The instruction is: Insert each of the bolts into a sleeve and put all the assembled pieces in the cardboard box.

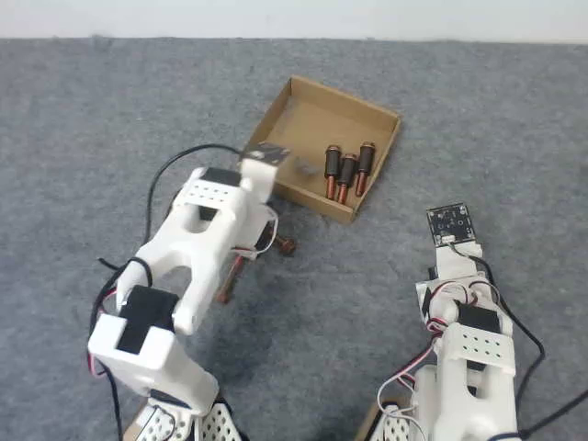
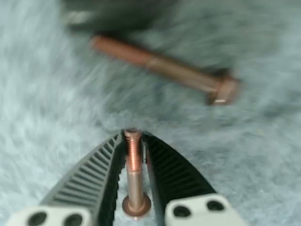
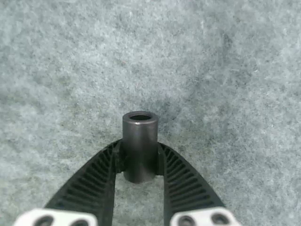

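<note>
**Figure.** Bolt-and-sleeve assembly, with a part in each hand.

- **Counter**: covered in grey, felt-like pile, which probably keeps round parts from rolling.
- **Cardboard box**: shallow, open-topped and brown. It lies ahead of the left hand.
- **Assembled pieces**: three, lying side by side against the box wall, each a copper shank in a dark collar.
- **Loose bolt**: copper-coloured and hex-headed. It lies on its side just beyond the left hand's fingertips, awaiting its turn.
- **Held bolt**: the left hand is clamped on its threaded end, head away from the palm. The threaded tip reaches the fingertips, apparently to lead into a bore.
- **Sleeve**: a smooth, dark cylinder. The right hand is closed around its lower part and holds it upright with the bore open upward, well apart from the box.
</note>
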{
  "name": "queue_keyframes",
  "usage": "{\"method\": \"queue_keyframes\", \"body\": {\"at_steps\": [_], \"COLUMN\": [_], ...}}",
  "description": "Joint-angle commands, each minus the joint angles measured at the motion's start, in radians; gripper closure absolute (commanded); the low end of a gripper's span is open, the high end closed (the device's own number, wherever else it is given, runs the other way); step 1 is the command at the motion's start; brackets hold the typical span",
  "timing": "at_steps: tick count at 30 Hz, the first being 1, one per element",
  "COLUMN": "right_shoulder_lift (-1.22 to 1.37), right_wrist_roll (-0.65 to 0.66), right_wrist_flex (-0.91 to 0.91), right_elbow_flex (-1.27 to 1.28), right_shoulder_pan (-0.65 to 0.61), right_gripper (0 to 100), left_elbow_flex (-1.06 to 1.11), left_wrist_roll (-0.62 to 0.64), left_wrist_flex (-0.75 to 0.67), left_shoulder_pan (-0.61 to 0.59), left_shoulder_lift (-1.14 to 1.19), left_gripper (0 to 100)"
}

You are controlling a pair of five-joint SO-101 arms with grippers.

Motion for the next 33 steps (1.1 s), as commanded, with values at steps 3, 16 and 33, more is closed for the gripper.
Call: {"method": "queue_keyframes", "body": {"at_steps": [3, 16, 33], "right_shoulder_lift": [-0.031, -0.031, -0.031], "right_wrist_roll": [0.023, 0.023, 0.023], "right_wrist_flex": [-0.018, -0.018, -0.018], "right_elbow_flex": [-0.003, -0.003, -0.003], "right_shoulder_pan": [-0.012, -0.012, -0.013], "right_gripper": [99.1, 99.1, 99.1], "left_elbow_flex": [-0.120, -0.097, 0.170], "left_wrist_roll": [-0.178, -0.098, 0.057], "left_wrist_flex": [0.031, 0.006, 0.044], "left_shoulder_pan": [0.158, 0.448, 0.451], "left_shoulder_lift": [-0.012, -0.012, -0.483], "left_gripper": [99, 85, 99]}}
